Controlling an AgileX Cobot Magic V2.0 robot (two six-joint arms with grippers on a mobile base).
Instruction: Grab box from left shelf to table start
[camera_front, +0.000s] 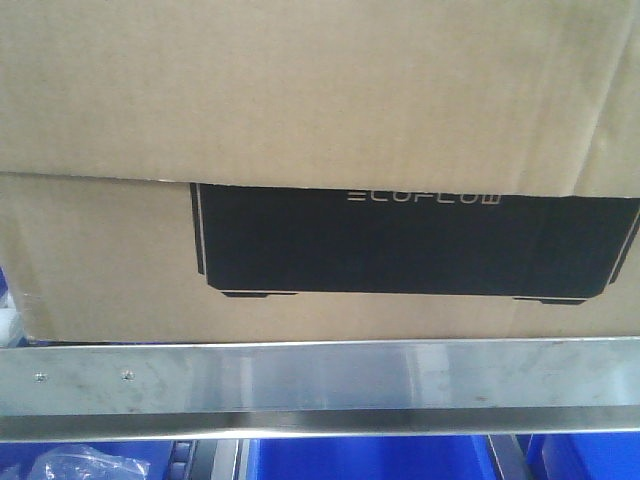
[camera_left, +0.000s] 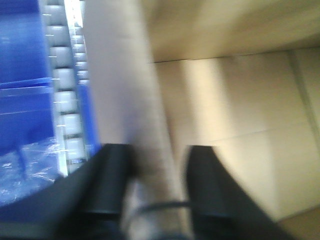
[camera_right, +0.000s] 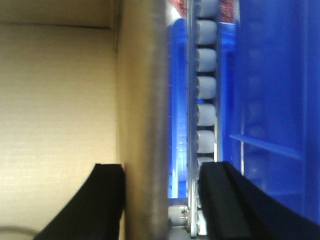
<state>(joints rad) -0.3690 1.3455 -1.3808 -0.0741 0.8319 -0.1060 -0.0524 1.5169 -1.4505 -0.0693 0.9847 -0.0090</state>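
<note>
L grip (camera_left: 157, 152) astride box (camera_front: 300, 90) L wall, blurred, can't tell if pinching | R grip (camera_right: 162, 170) astride R wall, jaws apart, outer finger (camera_right: 220, 200) off cardboard | box on shelf (camera_front: 200, 390), steel rail (camera_front: 480, 380) across its base | rollers (camera_right: 206, 90) + blue bins (camera_right: 270, 100) close outside both walls

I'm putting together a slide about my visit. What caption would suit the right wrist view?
Right tool straddling the box wall, white rollers and a blue bin alongside.
</note>
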